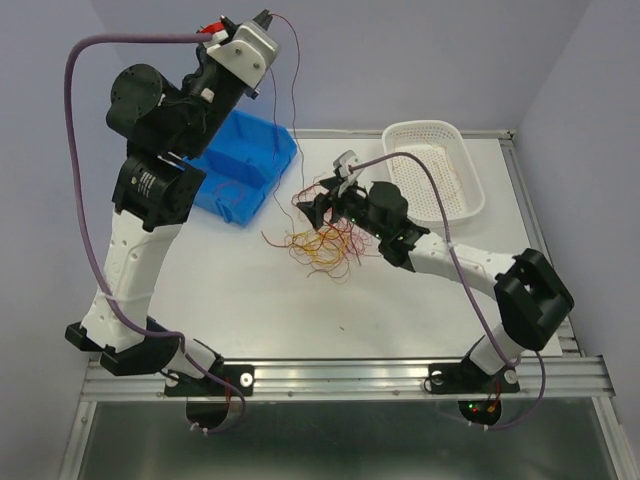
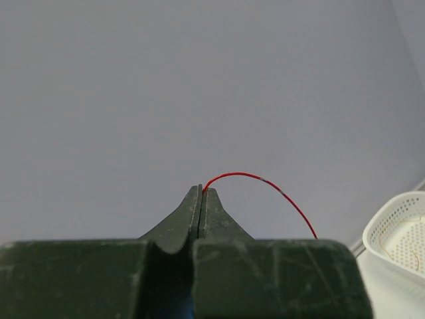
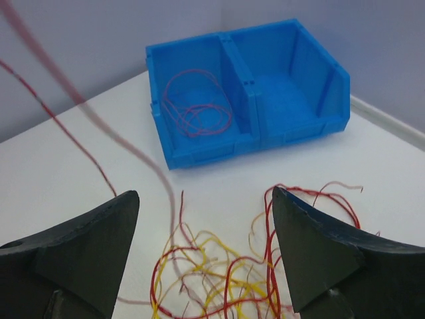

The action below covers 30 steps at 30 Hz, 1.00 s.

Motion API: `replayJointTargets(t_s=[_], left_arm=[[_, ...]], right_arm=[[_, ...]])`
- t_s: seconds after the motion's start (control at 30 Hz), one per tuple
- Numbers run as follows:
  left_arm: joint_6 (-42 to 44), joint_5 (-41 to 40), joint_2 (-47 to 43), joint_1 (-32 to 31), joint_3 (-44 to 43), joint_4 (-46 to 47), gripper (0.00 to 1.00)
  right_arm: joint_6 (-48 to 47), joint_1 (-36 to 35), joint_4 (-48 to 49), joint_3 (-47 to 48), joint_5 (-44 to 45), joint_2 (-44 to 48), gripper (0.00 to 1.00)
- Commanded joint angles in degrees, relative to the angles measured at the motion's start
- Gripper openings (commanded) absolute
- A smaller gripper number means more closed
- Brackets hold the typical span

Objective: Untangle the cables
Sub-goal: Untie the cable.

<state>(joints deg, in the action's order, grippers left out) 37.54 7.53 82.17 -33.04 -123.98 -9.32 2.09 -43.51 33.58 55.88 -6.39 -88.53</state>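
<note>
The cables (image 1: pixel 322 243) lie in a loose tangle of dark red and yellow-orange strands at the table's middle. My left gripper (image 1: pixel 262 22) is raised high at the back and is shut on one red cable (image 2: pixel 252 175). That strand (image 1: pixel 294 100) hangs down from it to the tangle. My left jaws meet at their tips (image 2: pixel 201 189). My right gripper (image 1: pixel 316 205) is open, well above the far edge of the tangle (image 3: pixel 219 279). The strands lie below its fingers (image 3: pixel 86 246). The lifted red strand (image 3: pixel 66 126) rises at the left in the right wrist view.
A blue two-compartment bin (image 1: pixel 245 170) stands at the back left. Several red strands (image 3: pixel 196 106) lie coiled in one compartment. A white perforated basket (image 1: pixel 440 170) stands at the back right, with thin strands inside. It also shows in the left wrist view (image 2: pixel 398 232).
</note>
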Motion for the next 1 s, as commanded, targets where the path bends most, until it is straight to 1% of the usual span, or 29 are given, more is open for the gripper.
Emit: replayJointTargets(t_s=[0.0, 0.03, 0.07, 0.13, 0.23, 0.27, 0.43, 0.47, 0.57, 0.63, 0.7, 0.8, 0.97], left_arm=[[-0.89, 5.3, -2.89, -0.27, -1.17, 11.86, 0.0], [-0.98, 6.09, -3.15, -0.27, -1.35, 12.91, 0.0], [-0.89, 6.53, -2.98, -0.27, -1.96, 13.01, 0.0], [-0.19, 6.45, -2.37, -0.27, -4.42, 13.62, 0.0], [1.83, 4.96, -2.28, -0.27, -3.73, 15.64, 0.0], [2.62, 4.52, -2.54, -0.27, -2.33, 16.09, 0.0], [4.56, 4.6, -4.03, -0.27, 1.46, 17.41, 0.0], [4.47, 4.6, -4.12, -0.27, 2.16, 17.67, 0.0], [4.12, 4.77, -3.95, -0.27, 2.17, 17.76, 0.0], [3.77, 5.04, -3.6, -0.27, 2.17, 17.85, 0.0], [2.98, 5.3, -3.42, -0.27, 1.9, 17.76, 0.0], [2.45, 5.74, -3.42, -0.45, 1.55, 17.85, 0.0], [2.89, 4.69, -2.72, -0.36, 1.11, 17.85, 0.0]], right_arm=[[-2.79, 0.18, 5.27, 9.85, -2.75, -4.7, 0.84], [-2.7, 0.18, 5.18, 11.78, -4.84, -5.5, 0.8], [-2.62, 0.26, 5.18, 12.15, -6.51, -6.29, 0.8], [-1.13, 0.18, 5.26, 11.98, -12.29, -6.66, 0.83], [0.72, 0.53, 5.53, 9.96, -16.27, -3.94, 0.9], [0.9, 0.7, 5.7, 8.56, -17.15, -3.23, 0.93], [1.34, 2.45, 5.62, 4.77, -22.16, 2.38, 0.94], [1.51, 2.72, 5.62, 4.25, -23.91, 2.92, 0.96], [1.6, 2.99, 5.27, 3.8, -28.84, 3.02, 0.97], [1.61, 2.99, 3.43, 5.2, -32.09, 2.14, 0.98], [1.69, 2.99, 1.75, 6.61, -31.76, 0.47, 0.98], [1.96, 2.99, 1.57, 8.37, -28.95, -2.25, 0.98], [2.57, 1.67, 1.75, 11.0, -26.84, -5.86, 0.95]])
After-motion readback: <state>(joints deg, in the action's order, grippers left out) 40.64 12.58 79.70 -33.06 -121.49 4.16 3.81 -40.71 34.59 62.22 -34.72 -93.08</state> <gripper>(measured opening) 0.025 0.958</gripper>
